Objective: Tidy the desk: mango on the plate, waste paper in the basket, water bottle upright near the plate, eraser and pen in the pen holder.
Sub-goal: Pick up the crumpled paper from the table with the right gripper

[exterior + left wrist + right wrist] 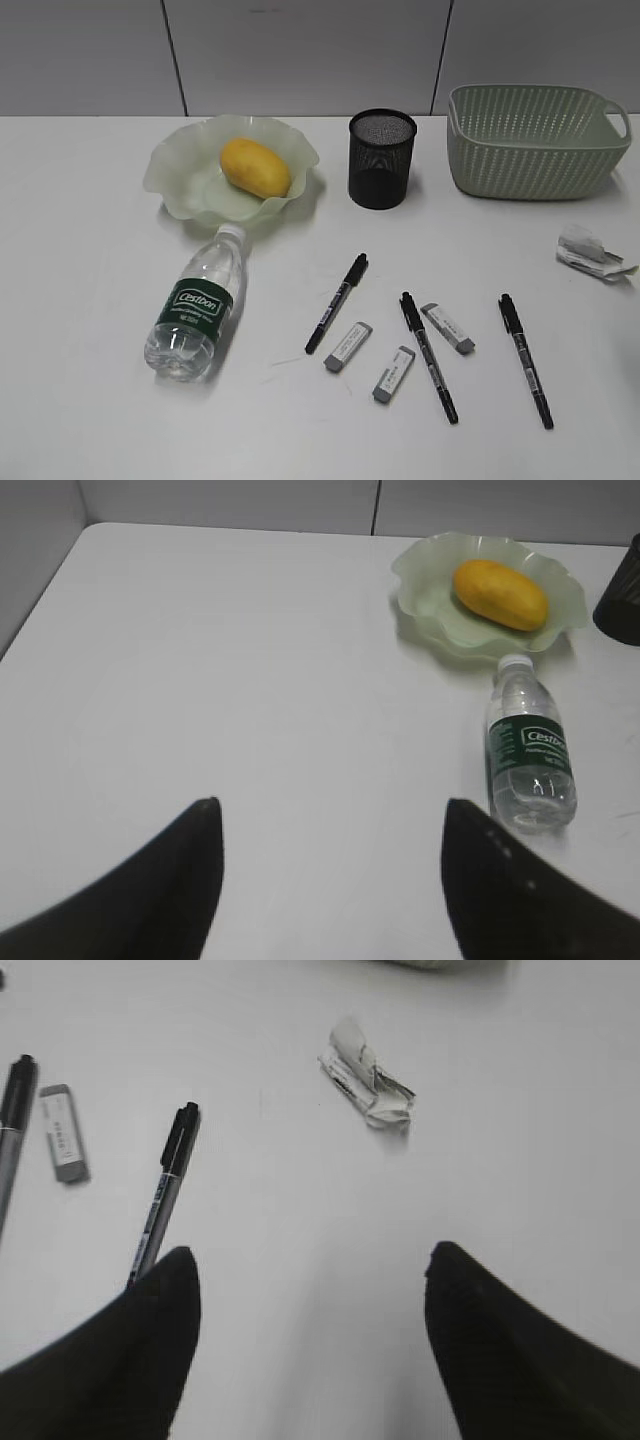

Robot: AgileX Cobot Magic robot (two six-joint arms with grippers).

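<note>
The mango (255,167) lies in the pale green plate (175,165) at the back of the desk (90,300). The water bottle (196,305) lies on its side in front of the plate, cap toward it. The black mesh pen holder (381,159) stands right of the plate, the basket (532,140) at the back right. The waste paper (590,250) lies in front of the basket. Three pens (338,302) (429,356) (526,360) and three erasers (348,347) (394,374) (447,328) lie at the front. My left gripper (330,815) is open, empty, left of the bottle (528,745). My right gripper (310,1260) is open, empty, short of the paper (367,1085).
A grey wall runs behind the desk. In the left wrist view the mango (500,593) and plate (425,580) show at the top right, with the desk's left edge at the far left. The right wrist view shows two pens (165,1185) and an eraser (63,1132) to the left.
</note>
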